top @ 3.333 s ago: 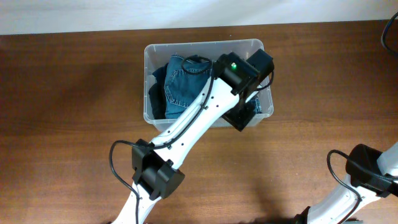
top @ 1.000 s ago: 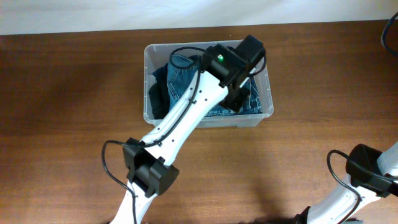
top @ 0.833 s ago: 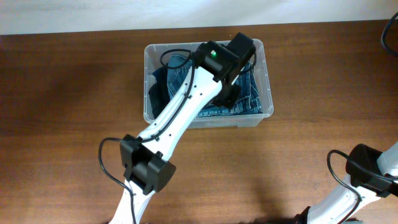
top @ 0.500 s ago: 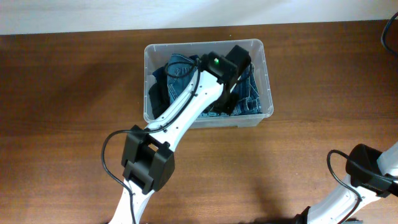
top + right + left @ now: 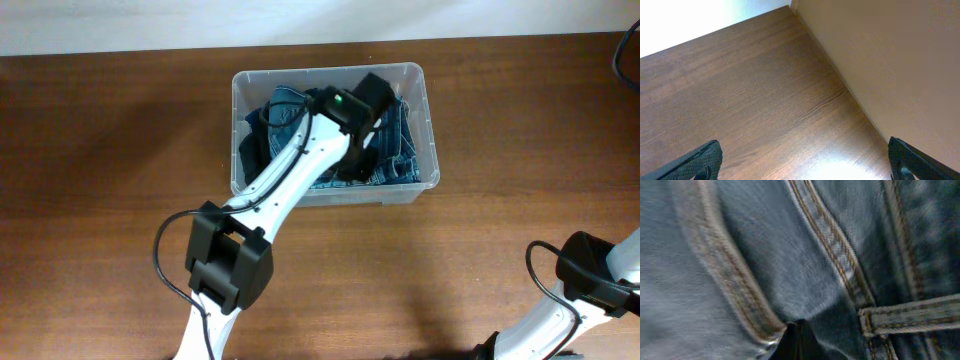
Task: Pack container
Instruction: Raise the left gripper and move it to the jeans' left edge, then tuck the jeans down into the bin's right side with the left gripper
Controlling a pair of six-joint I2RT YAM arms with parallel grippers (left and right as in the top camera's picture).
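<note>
The container (image 5: 431, 120), a clear plastic bin, stands at the table's far middle. Blue jeans (image 5: 399, 150) lie bunched inside it. My left arm (image 5: 300, 175) reaches over the near wall into the bin, and its wrist covers the gripper from above. In the left wrist view denim (image 5: 765, 255) with orange stitched seams fills the frame. The left gripper (image 5: 799, 344) is shut, its dark tips together and pressed into a fold of the jeans. My right gripper (image 5: 805, 167) is open over bare table, nothing between its fingers (image 5: 707, 157).
The right arm (image 5: 598, 280) rests at the table's near right corner. A beige wall (image 5: 900, 60) runs along the table edge beside the right gripper. Brown wooden tabletop (image 5: 120, 180) surrounds the bin on all sides.
The left arm has swung leftward and deeper inside the bin, dragging across the jeans. The denim at the bin's right side is now uncovered. The right arm has not moved.
</note>
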